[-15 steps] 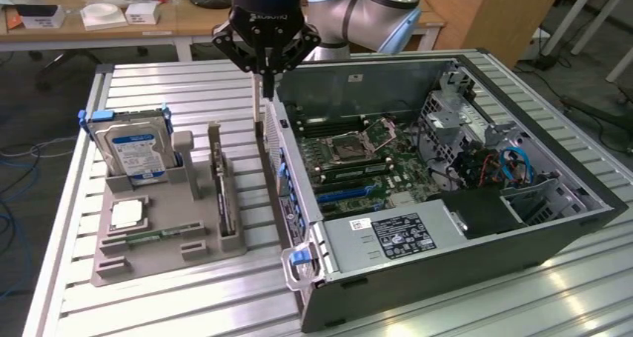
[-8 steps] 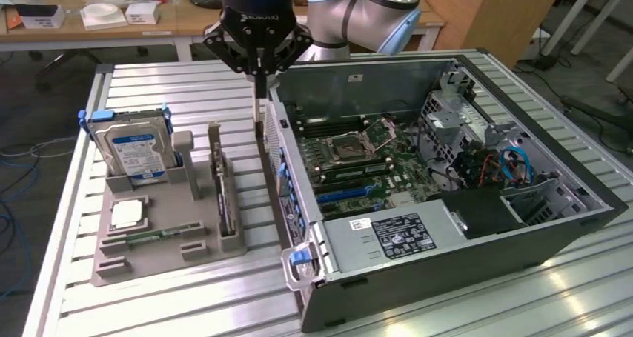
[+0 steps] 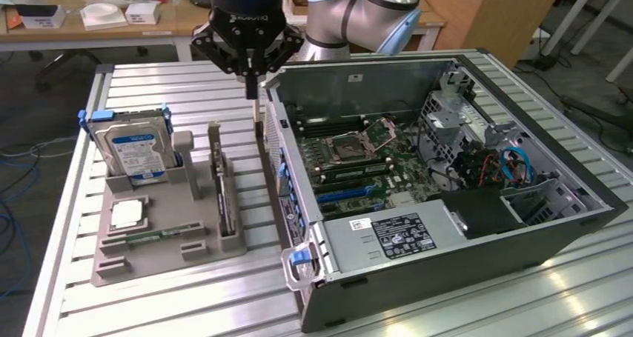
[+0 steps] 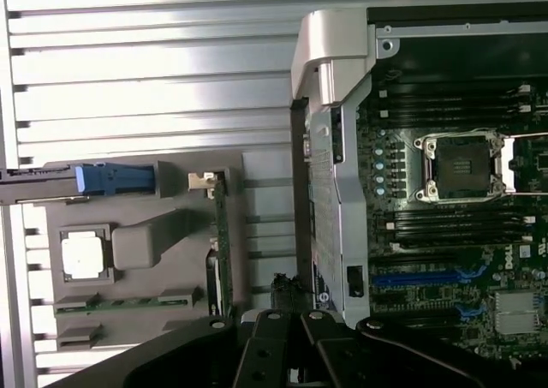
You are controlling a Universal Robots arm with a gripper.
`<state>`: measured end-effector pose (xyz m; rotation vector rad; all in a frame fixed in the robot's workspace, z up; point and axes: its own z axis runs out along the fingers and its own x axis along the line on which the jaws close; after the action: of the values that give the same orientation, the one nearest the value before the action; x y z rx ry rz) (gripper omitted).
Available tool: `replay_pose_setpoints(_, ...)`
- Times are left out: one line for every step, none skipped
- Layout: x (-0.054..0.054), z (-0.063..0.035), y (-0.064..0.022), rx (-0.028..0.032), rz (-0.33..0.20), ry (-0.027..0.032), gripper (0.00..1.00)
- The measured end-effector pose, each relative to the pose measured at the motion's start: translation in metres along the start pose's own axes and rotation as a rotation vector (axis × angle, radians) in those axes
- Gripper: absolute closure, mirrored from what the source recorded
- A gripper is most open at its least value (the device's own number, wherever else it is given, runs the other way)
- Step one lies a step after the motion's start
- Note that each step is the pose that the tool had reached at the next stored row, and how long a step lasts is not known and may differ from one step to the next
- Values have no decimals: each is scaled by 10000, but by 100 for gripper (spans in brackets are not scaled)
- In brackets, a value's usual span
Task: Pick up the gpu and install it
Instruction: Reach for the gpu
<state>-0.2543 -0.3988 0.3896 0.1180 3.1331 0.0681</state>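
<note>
One hand (image 3: 253, 92) hangs from the arm with its fingers pressed together and nothing visibly between them. It is poised above the narrow gap between the grey fixture (image 3: 168, 257) and the far corner of the open computer case (image 3: 416, 278). The gpu (image 3: 225, 198) stands edge-on in a slot of that fixture, below the hand, a little to the exterior view's left of it and nearer the camera. Its long axis runs alongside the case's side wall, with the pale bracket end at the far end, close under the hand. Reaching it looks like a matter of a short sideways shift and a drop rather than a turn. On the same fixture, further to the exterior view's left, sit the hard drive (image 3: 138, 148) in its blue caddy, a square processor chip (image 3: 127, 215) and a small green memory stick (image 3: 148, 237), all apart from the card. Inside the case the motherboard (image 3: 366, 159) lies exposed with a blue slot (image 3: 346, 192). The case wall stands between card and board, just beside the fixture on the slatted surface (image 3: 178, 307).
</note>
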Motion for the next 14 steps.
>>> replay_pose_setpoints(16,0,-1,0,0,4,90)
replay_pose_setpoints(30,1,-2,0,0,7,90)
replay_pose_setpoints(45,1,-4,1,1,10,90)
replay_pose_setpoints(61,1,-5,1,1,14,90)
replay_pose_setpoints(76,1,-6,2,1,16,90)
replay_pose_setpoints(92,2,-7,1,1,20,90)
replay_pose_setpoints(108,2,-8,1,1,23,90)
replay_pose_setpoints(124,3,-10,2,0,27,90)
replay_pose_setpoints(138,3,-11,3,1,31,90)
replay_pose_setpoints(153,4,-12,3,1,37,90)
replay_pose_setpoints(167,4,-13,4,2,43,90)
replay_pose_setpoints(181,5,-14,4,1,48,90)
replay_pose_setpoints(196,6,-15,4,2,54,90)
replay_pose_setpoints(212,6,-16,5,2,61,90)
